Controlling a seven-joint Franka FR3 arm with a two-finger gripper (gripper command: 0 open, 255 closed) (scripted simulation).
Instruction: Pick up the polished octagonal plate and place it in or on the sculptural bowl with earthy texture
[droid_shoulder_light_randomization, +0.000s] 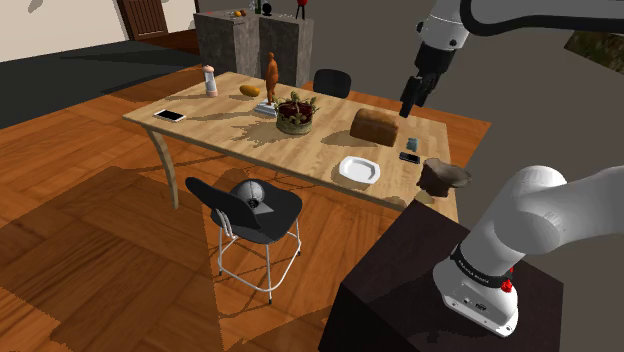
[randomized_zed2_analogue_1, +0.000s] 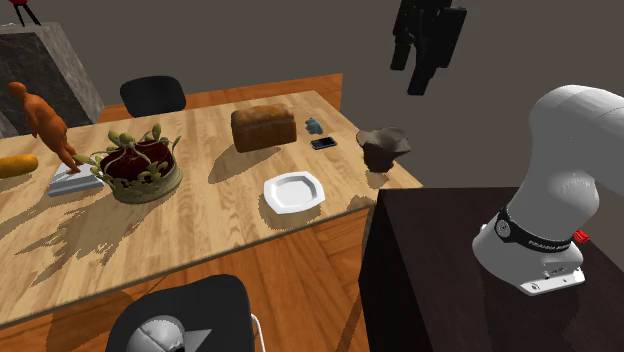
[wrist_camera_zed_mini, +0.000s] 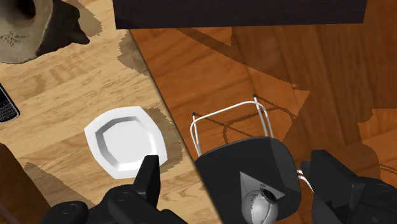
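The hand hung high above the worktop, upper right of the shoulder view. Its fingers were spread wide with nothing between them. The plate, white and flat, lay near the worktop's front edge, right of centre in that frame. In the wrist view it sat just beyond one fingertip, while the chair on the floor lay between the fingers. The bowl, brown and rough, stood near the plate at the worktop's corner, middle right. By my reading this was the approach, with no grasp yet. The next move called for sliding across until the plate sat between the fingers, then dropping low and pinching its thin rim. That looked awkward on a piece lying so flat, and a slip seemed likely.
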